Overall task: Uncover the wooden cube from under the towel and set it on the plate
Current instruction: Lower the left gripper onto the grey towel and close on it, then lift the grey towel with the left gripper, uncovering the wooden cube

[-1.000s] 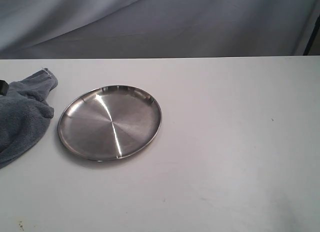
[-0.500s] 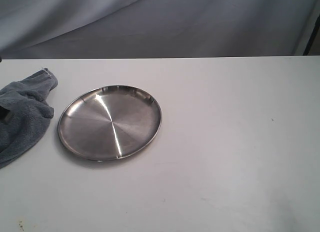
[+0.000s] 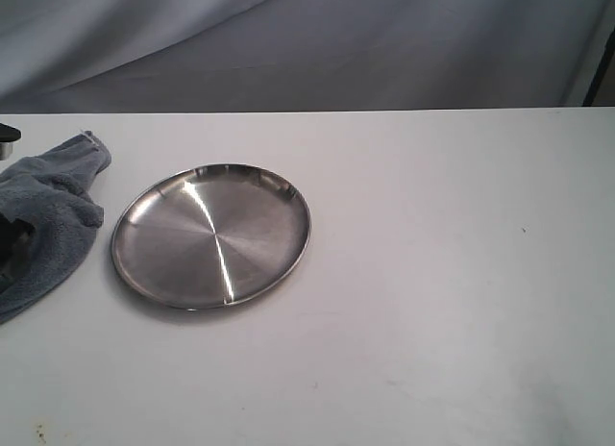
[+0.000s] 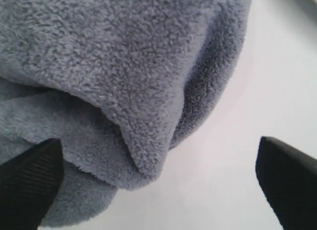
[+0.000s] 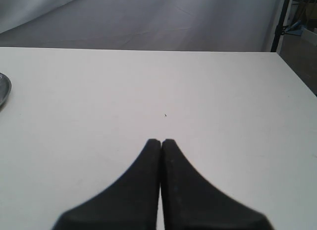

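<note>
While my left end effector (image 4: 158, 141) hangs released, jaws spread wide over the fluffy grey-blue terry towel (image 3: 53, 210), that cloth lies bunched at the left edge of the white bench (image 3: 432, 302), just beside the round shiny steel plate (image 3: 211, 236). My right end effector (image 5: 161, 142) is clenched, empty.

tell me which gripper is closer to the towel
Left. The left gripper hangs open right over the towel. The right gripper, shut, is over the table, with only the edge of the plate and no towel in its view.
</note>
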